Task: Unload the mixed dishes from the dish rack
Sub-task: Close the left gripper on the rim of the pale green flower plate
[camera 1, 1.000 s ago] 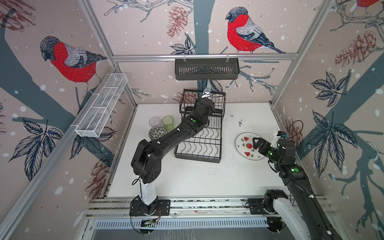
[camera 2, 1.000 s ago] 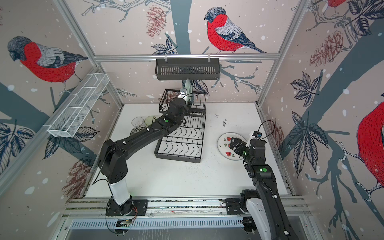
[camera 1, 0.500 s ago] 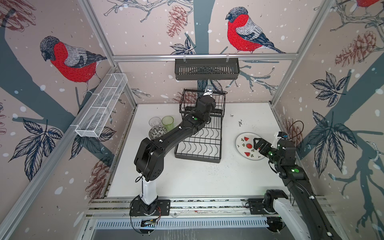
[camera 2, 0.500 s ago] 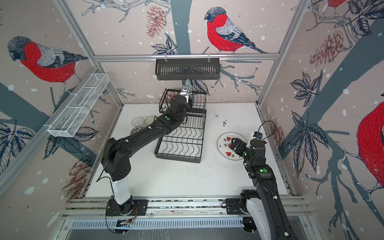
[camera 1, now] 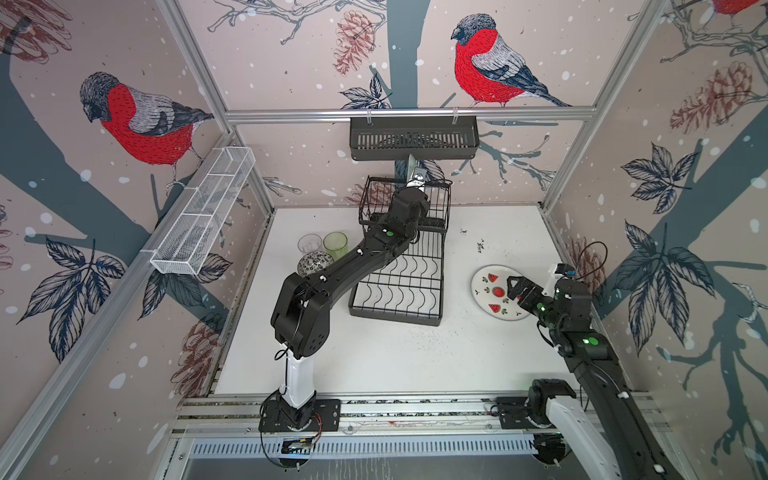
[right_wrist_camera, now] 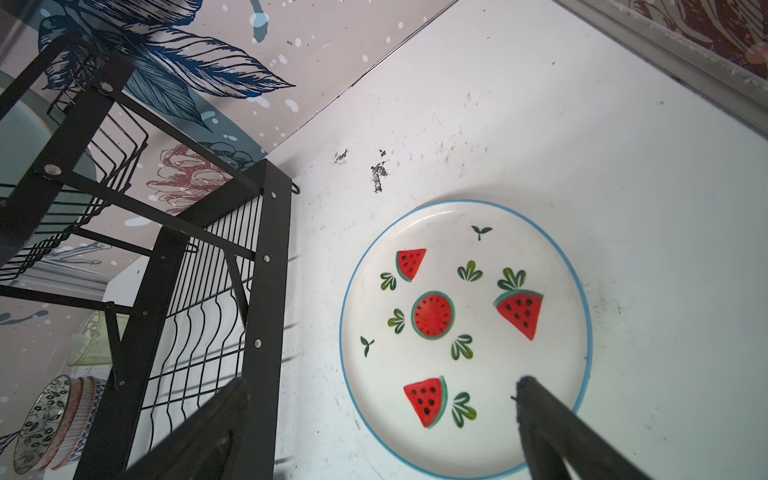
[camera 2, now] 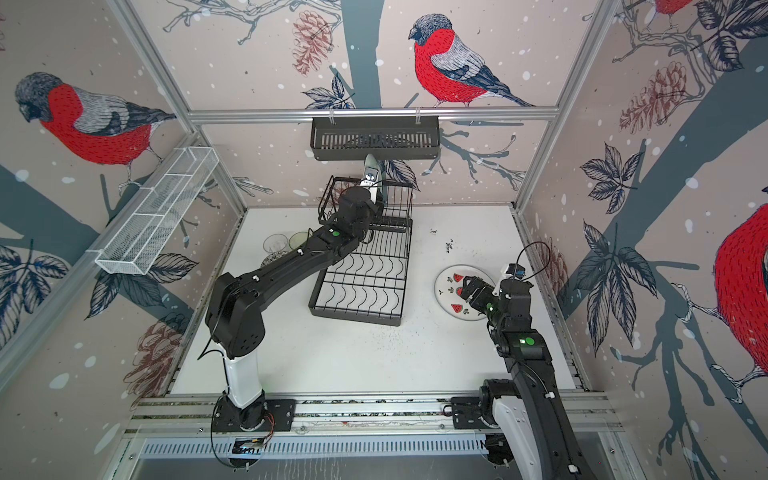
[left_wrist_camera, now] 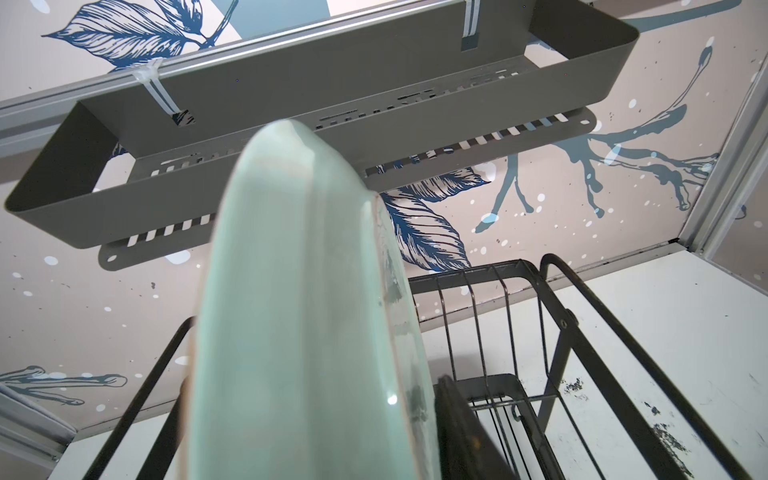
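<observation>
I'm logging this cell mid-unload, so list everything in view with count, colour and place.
dish rack: one, black, table middle.
pale green plate: one, on edge in the rack's upper level.
watermelon plate: one, white, blue-rimmed, flat right of the rack.
patterned bowls: one stack, left of the rack.
green glass: one, behind the bowls.
clear glass: one, beside the green glass.
shelf basket: one, black, back rail.
mesh basket: one, white, left wall.
left gripper: at the pale green plate.
right gripper: open, above the watermelon plate.

Higher: left gripper [camera 1: 417, 181] with green plate [left_wrist_camera: 299, 311]
</observation>
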Action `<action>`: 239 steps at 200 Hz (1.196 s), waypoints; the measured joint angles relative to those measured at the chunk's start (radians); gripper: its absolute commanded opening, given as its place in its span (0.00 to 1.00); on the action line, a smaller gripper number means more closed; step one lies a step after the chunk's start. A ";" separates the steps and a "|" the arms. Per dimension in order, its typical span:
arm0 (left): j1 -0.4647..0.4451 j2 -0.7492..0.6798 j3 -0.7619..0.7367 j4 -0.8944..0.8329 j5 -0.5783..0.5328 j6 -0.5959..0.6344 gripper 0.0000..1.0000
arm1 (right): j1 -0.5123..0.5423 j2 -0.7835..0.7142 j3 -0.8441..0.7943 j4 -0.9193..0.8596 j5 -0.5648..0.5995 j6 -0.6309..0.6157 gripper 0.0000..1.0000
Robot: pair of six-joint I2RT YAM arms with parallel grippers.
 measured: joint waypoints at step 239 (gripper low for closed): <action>0.000 -0.114 -0.053 -0.060 0.111 -0.054 0.00 | 0.000 0.000 0.002 0.000 0.000 0.023 1.00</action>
